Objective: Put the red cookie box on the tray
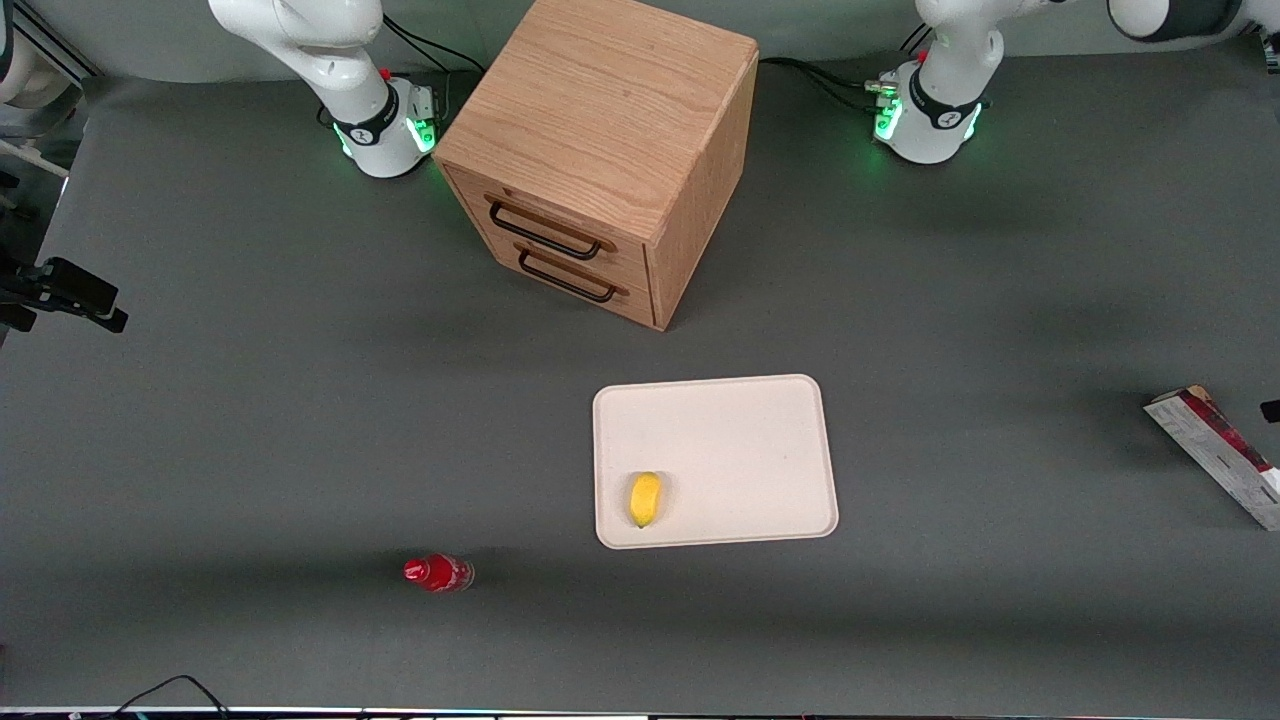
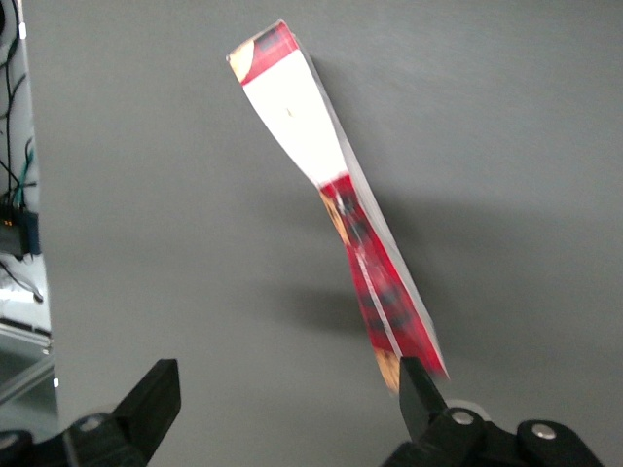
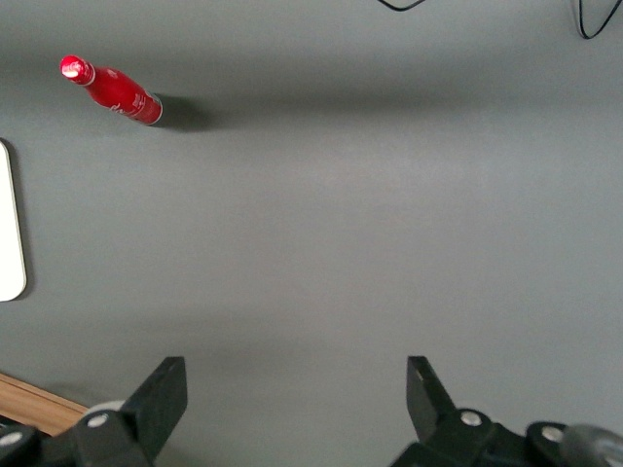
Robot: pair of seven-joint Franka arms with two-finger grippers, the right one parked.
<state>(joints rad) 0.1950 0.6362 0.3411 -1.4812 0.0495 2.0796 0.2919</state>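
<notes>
The red cookie box (image 1: 1215,455) lies at the working arm's end of the table, well away from the tray, with its dark red face and white printed side showing. In the left wrist view the box (image 2: 336,204) runs lengthwise away from my gripper (image 2: 287,399), which hovers above the grey table and is open. One of the black fingers (image 2: 417,394) is right at the box's near end, and nothing is between the fingers. The cream-white tray (image 1: 740,430) sits in the middle of the table, nearer the front camera than the cabinet.
A small yellow fruit (image 1: 645,498) lies on the tray near its front corner. A wooden two-drawer cabinet (image 1: 600,150) stands farther from the camera than the tray. A red-capped bottle (image 1: 438,573) lies toward the parked arm's end.
</notes>
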